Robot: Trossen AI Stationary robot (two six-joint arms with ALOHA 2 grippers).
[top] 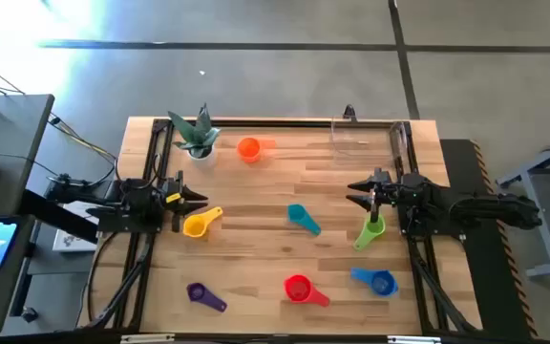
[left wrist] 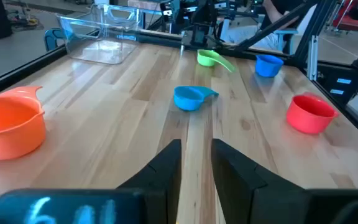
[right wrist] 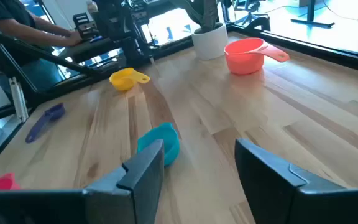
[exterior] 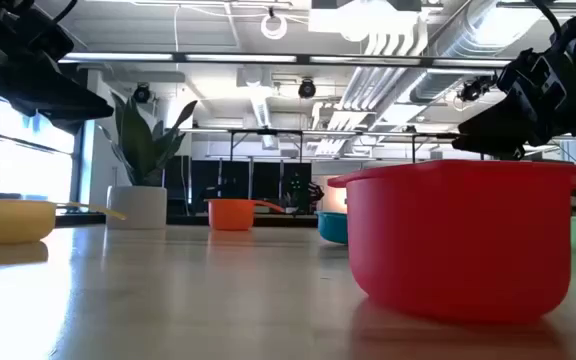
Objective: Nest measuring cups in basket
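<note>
Seven measuring cups lie apart on the wooden table: orange [top: 248,148], yellow [top: 199,224], teal [top: 302,218], green [top: 370,231], red [top: 299,287], blue [top: 378,280] and purple [top: 203,294]. The clear basket [top: 366,139] stands at the far edge, right of centre, with nothing in it. My left gripper [top: 197,199] hovers open at the table's left side, just above the yellow cup. My right gripper [top: 356,191] hovers open at the right side, just beyond the green cup. Neither touches anything.
A green plant in a white pot [top: 197,141] stands at the far left, beside the orange cup. Black rails [top: 151,172] frame the table's sides. The teal cup lies between the two grippers. In the low view the red cup [exterior: 463,235] fills the foreground.
</note>
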